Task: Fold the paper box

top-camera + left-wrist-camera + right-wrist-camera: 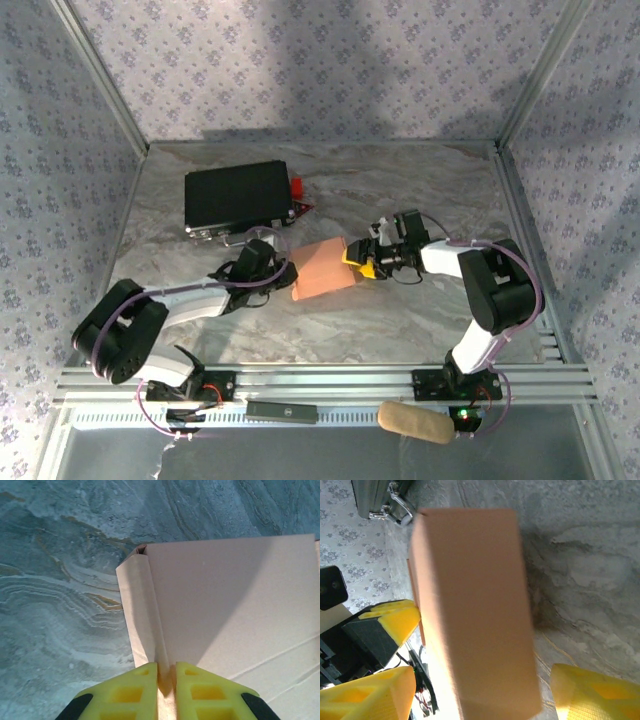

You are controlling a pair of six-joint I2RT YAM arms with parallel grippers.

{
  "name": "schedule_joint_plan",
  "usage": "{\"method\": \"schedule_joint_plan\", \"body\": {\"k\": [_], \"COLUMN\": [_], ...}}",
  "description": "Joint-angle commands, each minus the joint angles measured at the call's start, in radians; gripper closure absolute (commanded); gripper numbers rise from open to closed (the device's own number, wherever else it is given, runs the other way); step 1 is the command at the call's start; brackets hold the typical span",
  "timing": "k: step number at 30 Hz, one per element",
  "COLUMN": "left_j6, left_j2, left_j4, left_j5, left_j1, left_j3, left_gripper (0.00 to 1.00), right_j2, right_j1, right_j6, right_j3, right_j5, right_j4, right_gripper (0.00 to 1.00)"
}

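The left tool (166, 674) is clenched on a folded edge of the paper box (235, 605). The right tool (480, 685) is released, its fingers (592, 692) spread either side of the box's opposite end. The box lies mid-surface (400, 330), with the left tool at its 9 o'clock and the right tool at 3. A black case (237, 197) sits at 11 o'clock.

Robot lab test cell. Evidence: aluminium-profile frame (108, 82) around a marble-print tabletop (330, 330); floral-patterned wall panels (320, 60) on the left, right and far sides; left arm (200, 298) and right arm (492, 285) bolted to a slotted rail (330, 380) at the near edge.
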Motion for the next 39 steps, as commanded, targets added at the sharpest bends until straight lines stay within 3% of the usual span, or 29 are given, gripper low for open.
{"method": "schedule_joint_plan", "body": {"k": [1,11,18,22,24,27,30,35,39], "left_j6": [0.001,0.025,0.036,0.063,0.092,0.204,0.372,0.741,0.937], "left_j2": [0.007,0.0,-0.016,-0.091,-0.174,-0.301,-0.359,-0.343,-0.312], "left_j4": [-0.134,-0.149,-0.152,-0.149,-0.198,-0.293,-0.343,-0.425,-0.371], "left_j5": [-0.047,-0.023,-0.023,-0.013,-0.059,-0.14,-0.159,-0.28,-0.296], "left_j1": [0.014,0.023,0.027,0.022,0.004,-0.044,-0.106,-0.251,-0.282], "left_j3": [-0.065,-0.048,-0.043,-0.044,-0.039,-0.012,0.029,0.108,0.115], "left_gripper": [0.87,0.87,0.86,0.72,0.6,0.5,0.47,0.45,0.35], "right_j2": [-0.014,0.029,0.046,0.072,0.08,0.071,0.031,0.006,0.031], "right_j1": [0.008,0.089,0.098,0.094,0.086,0.068,0.046,0.011,-0.026], "right_j6": [-0.016,0.047,0.124,0.193,0.251,0.359,0.444,0.469,0.495], "right_j3": [-0.015,0.038,0.033,0.04,0.039,0.032,0.032,0.104,0.153], "right_j5": [-0.013,-0.025,-0.02,-0.011,0.0,0.007,0.014,-0.014,-0.109], "right_j4": [0.0,0.079,0.15,0.158,0.159,0.161,0.107,-0.162,-0.297], "right_gripper": [0.27,0.29,0.4,0.49,0.55,0.6,0.59,0.6,0.6]}}
